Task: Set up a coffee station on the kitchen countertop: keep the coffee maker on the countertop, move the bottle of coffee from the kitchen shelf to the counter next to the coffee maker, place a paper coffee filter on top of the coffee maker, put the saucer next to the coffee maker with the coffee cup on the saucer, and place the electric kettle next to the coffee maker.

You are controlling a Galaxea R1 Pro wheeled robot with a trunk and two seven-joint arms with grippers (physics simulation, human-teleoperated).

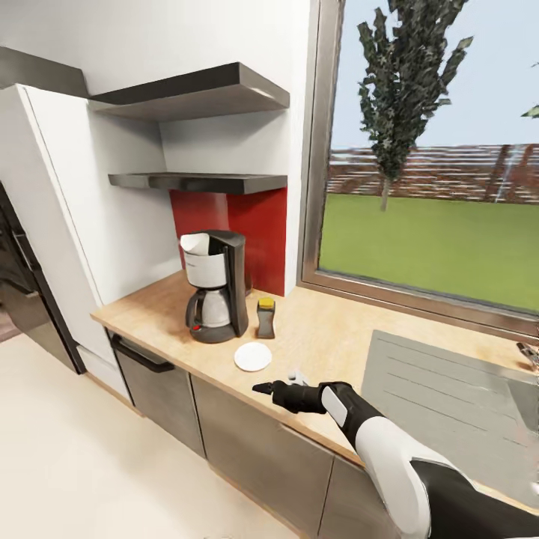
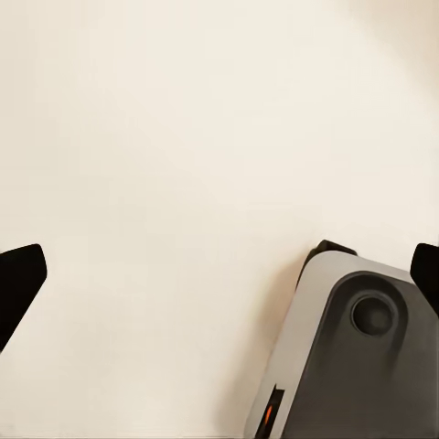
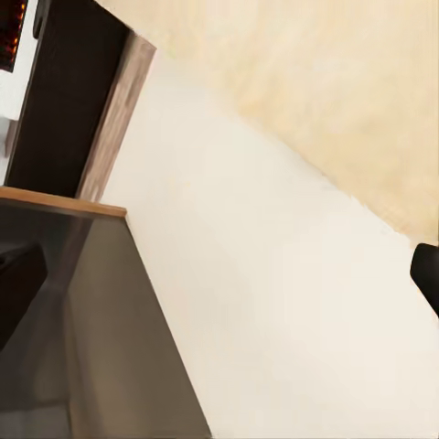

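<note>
Right gripper [image 1: 268, 388]: one arm reaches in over the front edge of the tabletop [image 1: 329, 337], its dark fingers [image 1: 262, 388] pointing toward the saucer. In the head view they look drawn together, yet the right wrist view shows two dark tips at opposite edges of the frame with nothing between them; whether they are spread or closed cannot be told for certain. They hold nothing.

Left gripper [image 2: 219, 274]: in the left wrist view its two fingers [image 2: 16, 279] stand wide apart over pale floor [image 2: 165, 137], empty, with a grey part of the robot's own body [image 2: 357, 357] beside them.

Count on the tabletop: one saucer [image 1: 253, 357], white and bare, lying near the front edge just beyond the right fingertips; one bottle of coffee [image 1: 265, 318], dark with a yellow cap, upright just behind the saucer and just beside the coffee maker [image 1: 215, 286]; one coffee maker, its carafe [image 1: 207, 308] seated in the base. A small pale item behind the right gripper cannot be made out.

Two shelves [image 1: 202, 182] hang above the coffee maker.

Edges and room: the light wood surface between the bottle and the sink drainboard [image 1: 449, 397] is open. A window [image 1: 434, 165] runs along the back. A tall white cabinet [image 1: 67, 224] bounds the far end.
</note>
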